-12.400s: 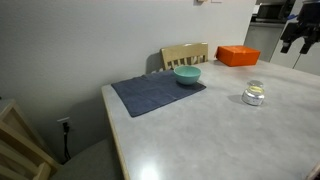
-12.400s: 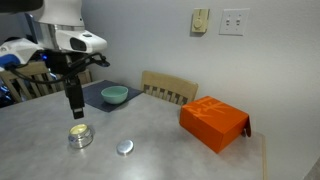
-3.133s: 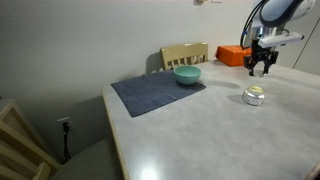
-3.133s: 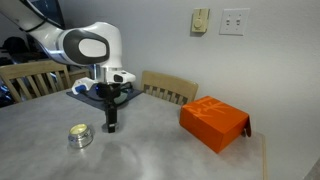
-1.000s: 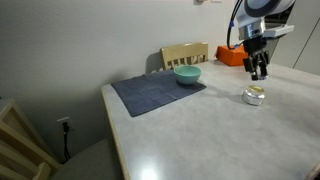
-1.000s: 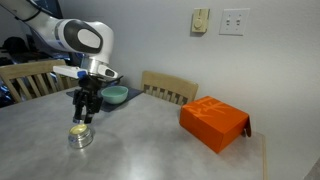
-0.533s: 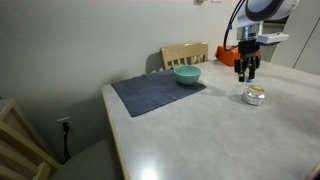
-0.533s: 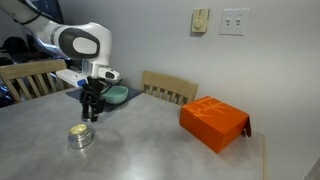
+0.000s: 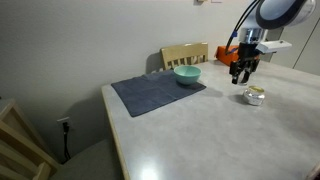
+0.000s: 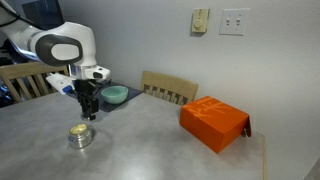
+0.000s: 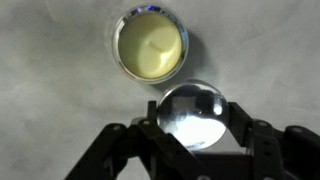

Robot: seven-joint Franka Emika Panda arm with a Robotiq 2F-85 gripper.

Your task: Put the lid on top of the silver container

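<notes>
**Lid held in the air beside the open pot**

The Robotiq gripper (image 11: 197, 120) is clamping its two black fingers (image 11: 245, 128) on the small round shiny silver lid (image 11: 195, 110), one finger pressing on each side of its rim. In the wrist view the lid is sitting just beside the small squat silver metal container (image 11: 151, 45), not over it. The container's mouth is standing open and showing a pale yellowish inside.

In both exterior views the gripper (image 9: 243, 74) (image 10: 87, 113) is hanging above the grey table (image 9: 180, 130), pointing downward. The silver container (image 9: 254, 96) (image 10: 79, 136) is standing on the tabletop near it and a little to one side. The lid itself is too small to make out in these two views.

A round teal bowl (image 9: 187, 75) (image 10: 115, 95) is resting on a dark rectangular mat (image 9: 158, 93). An orange box (image 10: 214, 123) is lying well apart from the container, and a wooden chair (image 10: 170, 88) is standing at the table's far edge.
</notes>
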